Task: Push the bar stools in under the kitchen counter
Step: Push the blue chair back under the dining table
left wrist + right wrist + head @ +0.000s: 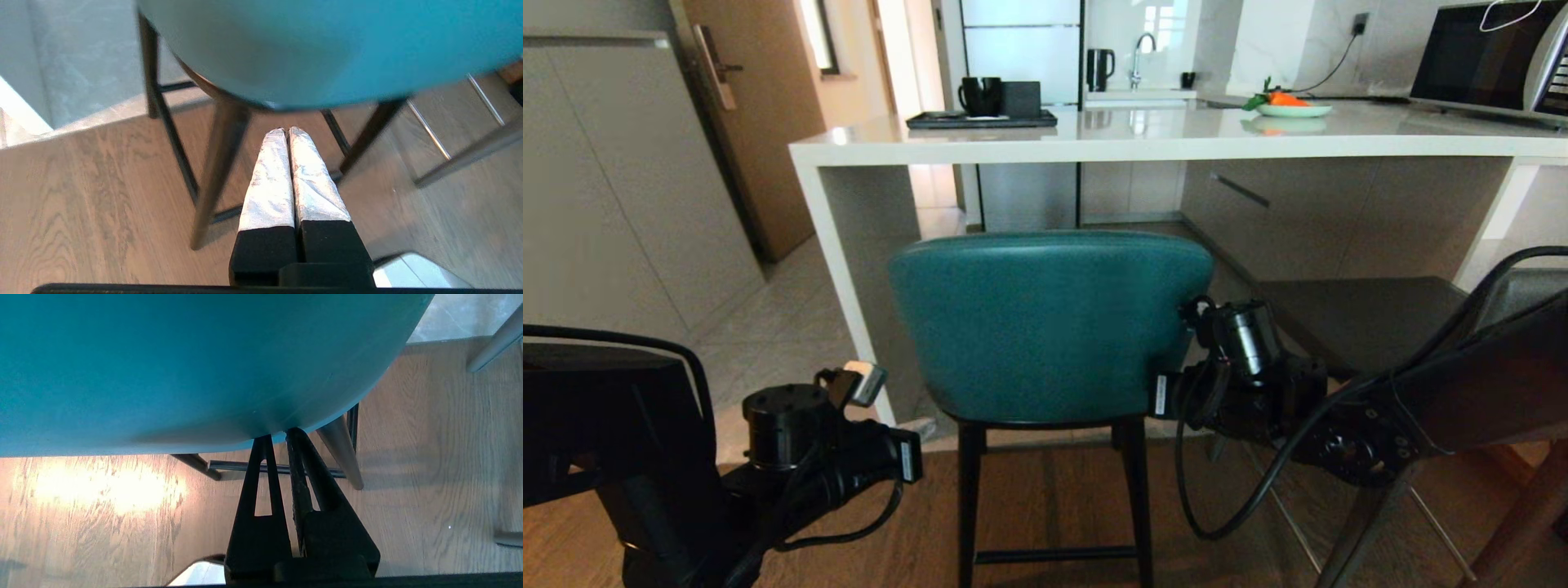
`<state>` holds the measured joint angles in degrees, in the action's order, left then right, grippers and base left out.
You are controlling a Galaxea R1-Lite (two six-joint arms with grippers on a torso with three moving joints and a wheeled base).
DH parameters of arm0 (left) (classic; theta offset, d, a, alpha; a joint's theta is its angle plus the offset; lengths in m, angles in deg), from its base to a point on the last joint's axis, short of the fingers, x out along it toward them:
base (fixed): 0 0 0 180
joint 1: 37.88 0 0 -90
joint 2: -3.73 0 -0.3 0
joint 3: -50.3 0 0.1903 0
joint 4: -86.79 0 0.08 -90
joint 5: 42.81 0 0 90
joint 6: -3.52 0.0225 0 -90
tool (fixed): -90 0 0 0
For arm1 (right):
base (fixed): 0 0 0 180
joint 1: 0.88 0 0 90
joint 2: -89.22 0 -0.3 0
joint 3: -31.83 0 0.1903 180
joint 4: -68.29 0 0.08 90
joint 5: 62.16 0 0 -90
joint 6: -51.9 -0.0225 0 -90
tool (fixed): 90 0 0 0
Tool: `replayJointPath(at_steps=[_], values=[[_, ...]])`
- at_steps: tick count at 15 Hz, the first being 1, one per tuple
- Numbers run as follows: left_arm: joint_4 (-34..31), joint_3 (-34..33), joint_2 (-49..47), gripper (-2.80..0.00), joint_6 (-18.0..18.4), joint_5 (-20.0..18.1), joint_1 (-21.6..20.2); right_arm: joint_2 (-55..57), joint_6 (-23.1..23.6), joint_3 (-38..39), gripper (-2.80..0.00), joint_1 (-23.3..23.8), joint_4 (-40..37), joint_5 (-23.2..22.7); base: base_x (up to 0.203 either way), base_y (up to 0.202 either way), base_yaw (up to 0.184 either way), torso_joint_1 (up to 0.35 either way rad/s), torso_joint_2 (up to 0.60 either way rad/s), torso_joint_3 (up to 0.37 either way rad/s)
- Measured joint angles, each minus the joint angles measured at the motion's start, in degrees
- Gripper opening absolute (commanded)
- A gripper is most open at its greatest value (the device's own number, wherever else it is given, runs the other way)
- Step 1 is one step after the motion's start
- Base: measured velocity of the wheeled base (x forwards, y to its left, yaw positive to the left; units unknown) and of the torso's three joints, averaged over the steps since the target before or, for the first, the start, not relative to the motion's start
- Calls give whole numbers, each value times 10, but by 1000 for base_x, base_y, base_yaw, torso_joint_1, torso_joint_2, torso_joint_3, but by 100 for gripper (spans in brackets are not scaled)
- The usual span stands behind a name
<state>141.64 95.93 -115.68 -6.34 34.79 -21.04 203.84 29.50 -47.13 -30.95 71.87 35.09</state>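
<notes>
Both closed, empty, the left gripper is just short of and the right gripper meets the teal stool's padded, top-heavy backrest; push low.

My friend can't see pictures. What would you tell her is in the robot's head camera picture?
A teal stool with thin black legs stands in front of a long white kitchen counter, its back toward the camera. The robot's right gripper is at the stool back's lower right edge, and its left gripper sits low beside the stool's left side. A dark grey stool stands to the right.
</notes>
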Motion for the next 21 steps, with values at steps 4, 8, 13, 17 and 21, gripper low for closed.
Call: replayJointPath(at_steps=[4, 8, 13, 17, 21], values=[[0, -4, 0, -280, 0, 1, 1, 32, 25, -48, -280, 2, -8, 23, 0, 0, 0, 0, 0, 0], [0, -6, 0, -280, 0, 1, 0, 60, 41, -92, -280, -4, -15, 41, 0, 0, 0, 0, 0, 0], [-20, 34, -7, -280, 2, 3, -7, 48, 36, -57, -280, 6, -7, 42, 0, 0, 0, 0, 0, 0], [-104, 117, -13, -280, 7, 2, -17, 31, 35, -20, -280, 10, 13, 43, 0, 0, 0, 0, 0, 0], [-191, 206, -24, -280, 14, 1, -30, 26, 36, -15, -280, 11, 14, 43, 0, 0, 0, 0, 0, 0]])
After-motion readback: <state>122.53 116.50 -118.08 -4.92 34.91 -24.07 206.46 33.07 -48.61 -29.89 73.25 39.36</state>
